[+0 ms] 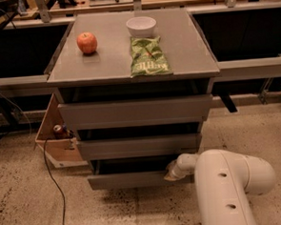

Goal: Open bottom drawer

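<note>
The bottom drawer is the lowest of three in the grey cabinet. Its flat grey front stands a little forward of the cabinet, with a dark gap above it. My gripper sits at the right end of that drawer's top edge, at the tip of my white arm, which comes in from the lower right.
On the cabinet top lie a red apple, a white bowl and a green chip bag. A cardboard box with a can stands at the cabinet's left. A black cable runs over the speckled floor.
</note>
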`<state>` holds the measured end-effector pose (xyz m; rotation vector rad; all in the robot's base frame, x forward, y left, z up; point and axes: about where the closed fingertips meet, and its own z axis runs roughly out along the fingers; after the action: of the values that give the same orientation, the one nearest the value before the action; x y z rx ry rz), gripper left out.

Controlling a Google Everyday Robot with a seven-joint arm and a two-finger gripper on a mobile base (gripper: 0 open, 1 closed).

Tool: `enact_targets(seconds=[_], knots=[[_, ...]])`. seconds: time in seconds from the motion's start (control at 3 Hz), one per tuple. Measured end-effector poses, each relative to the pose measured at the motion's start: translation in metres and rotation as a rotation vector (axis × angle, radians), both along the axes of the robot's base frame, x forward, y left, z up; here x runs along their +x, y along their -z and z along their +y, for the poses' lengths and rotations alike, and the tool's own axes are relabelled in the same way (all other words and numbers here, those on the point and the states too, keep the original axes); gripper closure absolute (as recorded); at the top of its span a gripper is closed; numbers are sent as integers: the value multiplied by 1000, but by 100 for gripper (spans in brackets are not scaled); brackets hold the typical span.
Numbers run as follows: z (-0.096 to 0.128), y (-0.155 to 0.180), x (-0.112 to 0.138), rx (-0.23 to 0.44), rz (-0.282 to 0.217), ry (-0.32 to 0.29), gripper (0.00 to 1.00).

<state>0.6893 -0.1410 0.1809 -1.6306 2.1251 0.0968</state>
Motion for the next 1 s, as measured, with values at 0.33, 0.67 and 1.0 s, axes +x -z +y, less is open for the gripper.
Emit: enact_targets(seconds=[0.33,0.67,1.0], knots=[[0,-9,0,0,0,0,86],[0,-10,0,0,0,0,64],[2,-5,-14,4,24,-1,39]])
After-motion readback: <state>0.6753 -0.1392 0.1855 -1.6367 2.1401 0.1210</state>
